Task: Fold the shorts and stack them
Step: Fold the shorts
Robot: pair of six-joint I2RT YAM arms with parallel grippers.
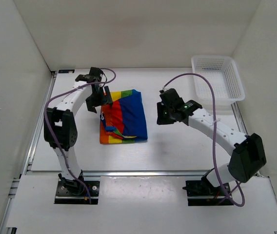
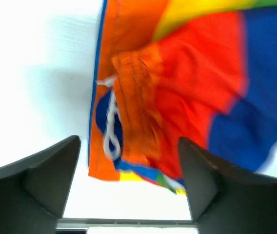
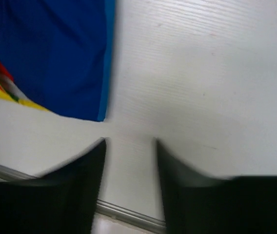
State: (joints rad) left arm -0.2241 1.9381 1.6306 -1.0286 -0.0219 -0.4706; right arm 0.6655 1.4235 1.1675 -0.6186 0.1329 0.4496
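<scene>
The shorts [image 1: 123, 117] lie on the white worktop [image 1: 177, 151] just left of centre in the overhead view, folded into a rough rectangle. A broad blue panel covers their right side, red and orange run down the left, and yellow and green show along the upper and lower edges. In the left wrist view an orange gathered band bunches over the red cloth, with a white drawstring [image 2: 111, 126] looped beside it; the cloth there is rumpled, not flat. The left hand [image 1: 98, 100] hangs over the upper left corner of the shorts, its fingers spread wide and gripping nothing. The right hand [image 1: 163, 114] sits just right of the shorts over bare worktop; its view is blurred, but the fingers seem to stand narrowly apart with nothing between them. A white mesh basket [image 1: 236, 83] stands at the upper right
</scene>
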